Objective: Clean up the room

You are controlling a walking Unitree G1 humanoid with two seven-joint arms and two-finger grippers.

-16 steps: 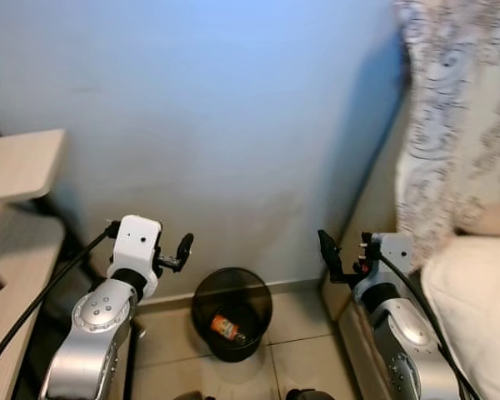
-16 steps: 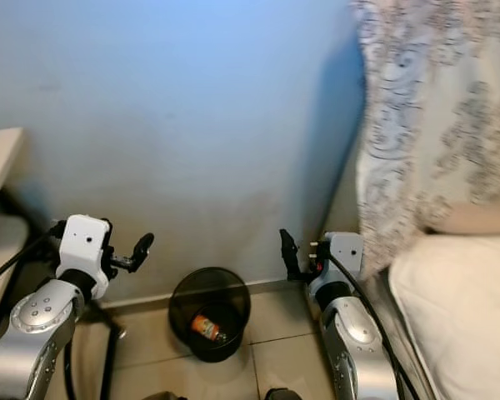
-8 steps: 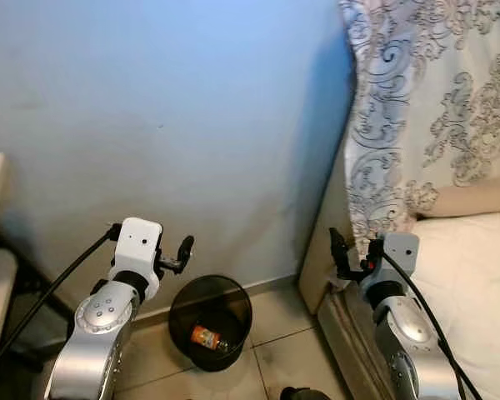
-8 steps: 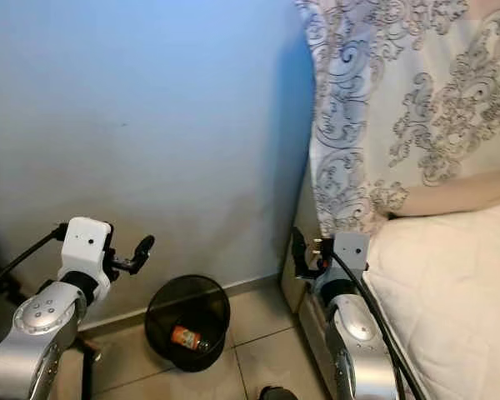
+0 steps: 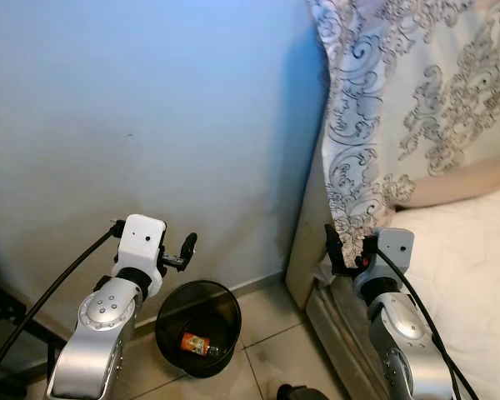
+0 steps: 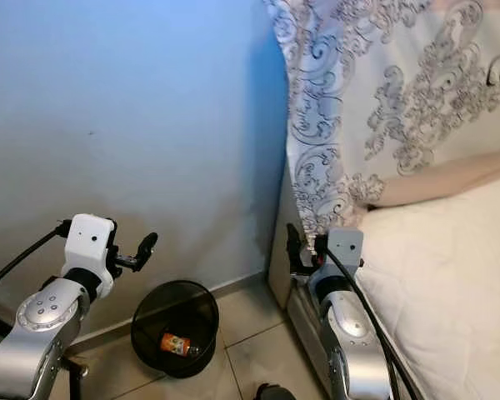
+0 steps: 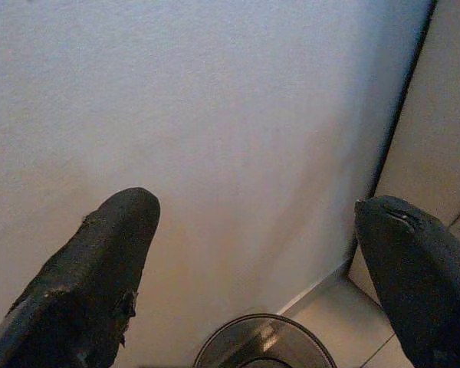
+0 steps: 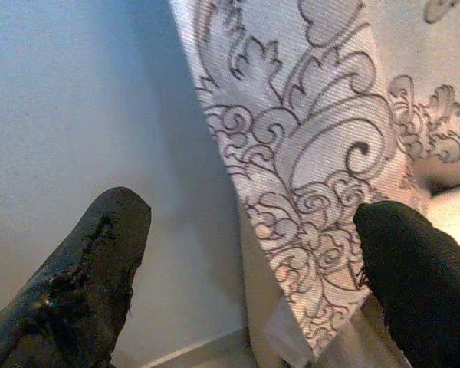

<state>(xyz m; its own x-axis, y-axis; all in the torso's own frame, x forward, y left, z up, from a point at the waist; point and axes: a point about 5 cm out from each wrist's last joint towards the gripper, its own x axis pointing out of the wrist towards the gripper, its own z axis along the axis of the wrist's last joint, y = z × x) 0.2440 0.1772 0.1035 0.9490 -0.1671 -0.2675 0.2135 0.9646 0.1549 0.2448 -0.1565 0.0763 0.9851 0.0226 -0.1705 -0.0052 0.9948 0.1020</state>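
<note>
- Left eye view: the robot faces a pale blue wall with a bed [image 5: 475, 250] on its right. A black mesh bin [image 5: 197, 327] stands on the tiled floor against the wall, and an orange bottle [image 5: 193, 342] lies on its side at the bottom of it. The left gripper [image 5: 184, 251] is raised in front of the wall, above the bin and a little to the left of its middle. The right gripper [image 5: 332, 248] is up at about the same height, by the corner of the bed frame and in front of the hem of a patterned curtain [image 5: 383, 108].
- Right eye view: the same layout. The bin lies below the left gripper and well apart from the right one, so the left arm is the nearer to it. Nothing loose to pick up shows on the floor between bin and bed; my guess is that the next thing to tidy lies elsewhere.
- Left wrist view: the two black fingers [image 7: 84, 284] are spread wide with nothing between them, only wall behind; the bin's rim [image 7: 264, 341] peeks in beyond them, beside the pale bed frame.
- Right wrist view: these fingers [image 8: 80, 276] are also wide apart and hold nothing. They point at the curtain's scrolled hem, which hangs just beyond the tips without touching them.
</note>
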